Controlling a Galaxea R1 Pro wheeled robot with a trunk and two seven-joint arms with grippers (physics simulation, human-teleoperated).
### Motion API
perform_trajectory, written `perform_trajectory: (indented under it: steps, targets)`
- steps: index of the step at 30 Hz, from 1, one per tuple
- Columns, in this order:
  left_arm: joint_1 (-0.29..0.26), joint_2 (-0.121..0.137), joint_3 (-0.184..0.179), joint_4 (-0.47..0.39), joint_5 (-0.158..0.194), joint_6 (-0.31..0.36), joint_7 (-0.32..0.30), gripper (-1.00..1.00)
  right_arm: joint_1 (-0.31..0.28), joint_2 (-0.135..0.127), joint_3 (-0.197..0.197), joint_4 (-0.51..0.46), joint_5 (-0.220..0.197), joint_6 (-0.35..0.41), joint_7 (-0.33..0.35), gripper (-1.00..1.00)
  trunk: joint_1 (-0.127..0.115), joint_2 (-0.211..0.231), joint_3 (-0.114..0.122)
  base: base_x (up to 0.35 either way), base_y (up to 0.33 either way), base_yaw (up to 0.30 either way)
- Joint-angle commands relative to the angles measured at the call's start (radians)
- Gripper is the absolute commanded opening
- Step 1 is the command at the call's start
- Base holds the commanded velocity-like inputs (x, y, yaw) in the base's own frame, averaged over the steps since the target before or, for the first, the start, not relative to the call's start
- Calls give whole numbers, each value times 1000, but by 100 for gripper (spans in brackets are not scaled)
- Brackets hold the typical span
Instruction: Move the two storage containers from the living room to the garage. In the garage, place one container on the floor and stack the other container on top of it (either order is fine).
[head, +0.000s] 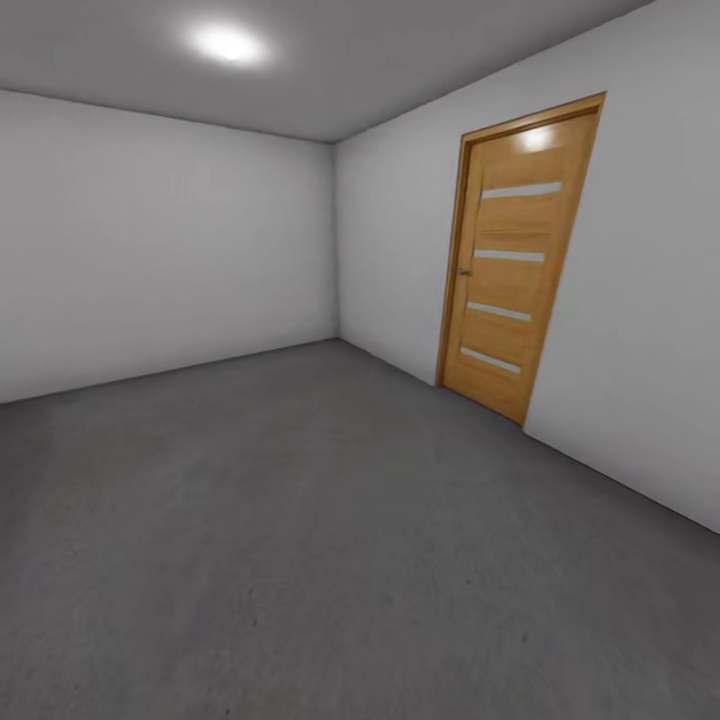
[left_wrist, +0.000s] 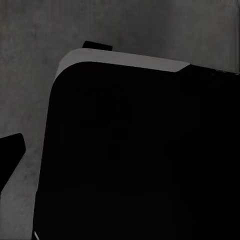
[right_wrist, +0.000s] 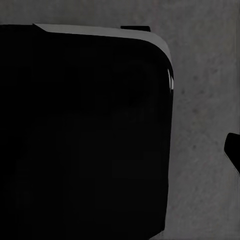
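Head view: garage, grey floor (head: 300, 560), wooden door (head: 515, 260) on the right wall. No containers around, so probably still in the living room. Wrist views look down past dark robot body (left_wrist: 135, 155); can't tell finger state.

light: ceiling lamp (head: 228, 43), soft glow | glare: on wooden door (head: 515, 262) top | shadows: faint | wrist views: dim, murky | edges: stretched
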Motion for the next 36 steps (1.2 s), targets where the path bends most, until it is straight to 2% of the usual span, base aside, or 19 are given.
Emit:
perform_trajectory:
  steps: [1,36]
  targets:
    - [0,0,3,0,5,-5,0,100,0,0,1,-1,-1,-2,0,100,1,0,-1,324,0,0]
    - [0,1,2,0,5,-3,0,100,0,0,1,-1,-1,-2,0,100,1,0,-1,324,0,0]
